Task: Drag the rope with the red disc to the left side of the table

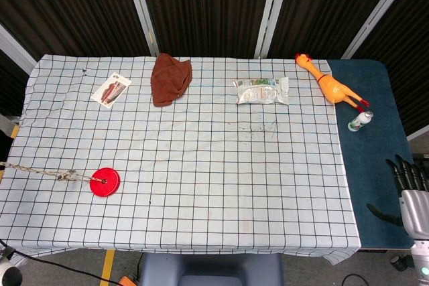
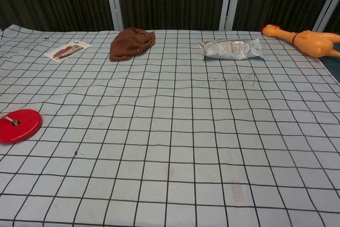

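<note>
The red disc [image 1: 106,182] lies flat on the checked tablecloth near the table's left front; the chest view shows the disc [image 2: 19,125] at its left edge. A braided rope [image 1: 41,172] with a knot runs from the disc leftwards and off the table's left edge. My left hand is out of both views, so what holds the rope's far end is hidden. My right hand [image 1: 411,192] hangs beyond the table's right side, fingers apart, holding nothing.
Along the back of the table lie a printed card [image 1: 111,90], a crumpled brown cloth [image 1: 170,79], a silver foil packet [image 1: 261,91] and a rubber chicken [image 1: 330,86]. A small bottle [image 1: 359,121] lies on the blue strip [image 1: 372,165] at the right.
</note>
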